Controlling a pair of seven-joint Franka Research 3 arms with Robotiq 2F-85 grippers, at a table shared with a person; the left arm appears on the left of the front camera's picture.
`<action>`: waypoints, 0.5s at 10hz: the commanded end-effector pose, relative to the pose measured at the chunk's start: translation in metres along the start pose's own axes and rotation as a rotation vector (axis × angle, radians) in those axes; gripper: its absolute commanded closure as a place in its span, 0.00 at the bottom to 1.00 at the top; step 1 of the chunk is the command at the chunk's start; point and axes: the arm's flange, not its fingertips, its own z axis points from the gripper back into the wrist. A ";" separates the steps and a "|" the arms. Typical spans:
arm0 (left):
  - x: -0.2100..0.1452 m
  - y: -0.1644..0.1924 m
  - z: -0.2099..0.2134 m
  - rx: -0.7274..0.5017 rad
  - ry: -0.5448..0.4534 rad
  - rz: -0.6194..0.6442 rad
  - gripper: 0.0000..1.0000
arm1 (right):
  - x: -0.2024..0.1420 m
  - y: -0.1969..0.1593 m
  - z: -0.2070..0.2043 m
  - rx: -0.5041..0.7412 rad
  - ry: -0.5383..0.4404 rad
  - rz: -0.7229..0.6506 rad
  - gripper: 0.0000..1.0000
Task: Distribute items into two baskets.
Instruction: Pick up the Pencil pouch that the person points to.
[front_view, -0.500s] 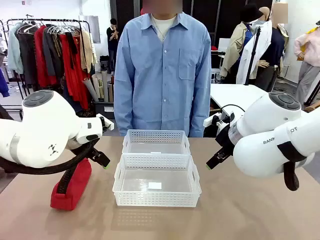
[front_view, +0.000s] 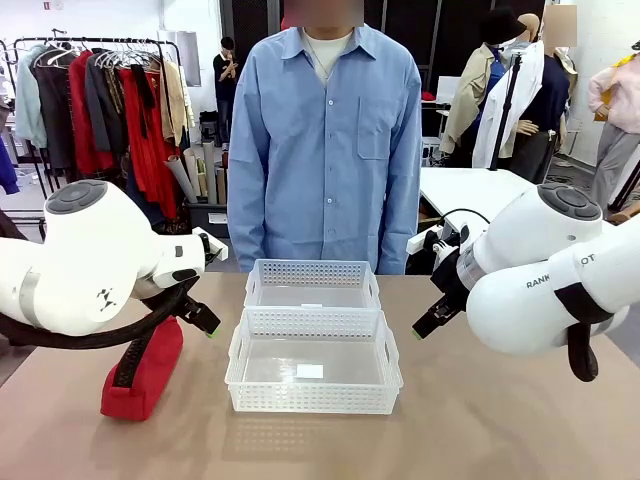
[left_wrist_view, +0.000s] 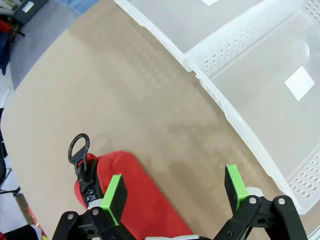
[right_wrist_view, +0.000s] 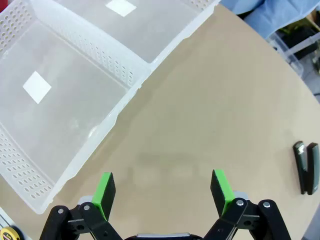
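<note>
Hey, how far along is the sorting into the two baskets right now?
Nothing is done yet: the near basket and far basket hold no items. Nothing is in hand; the left gripper and right gripper are both open. Left to do: the red pouch and the black stapler both lie on the table.

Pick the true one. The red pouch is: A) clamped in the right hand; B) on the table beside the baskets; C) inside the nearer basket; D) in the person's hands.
B: the red pouch lies on the table left of the baskets, under the open left hand.
</note>
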 end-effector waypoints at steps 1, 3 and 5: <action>0.000 0.000 0.000 0.000 -0.001 0.000 0.00 | 0.000 0.000 0.000 0.000 0.000 0.000 0.00; 0.000 0.000 0.000 0.000 -0.001 0.000 0.00 | 0.000 0.000 0.000 0.000 0.000 0.000 0.00; 0.000 0.000 0.000 0.000 -0.001 0.000 0.00 | 0.000 0.000 0.000 0.000 0.000 0.000 0.00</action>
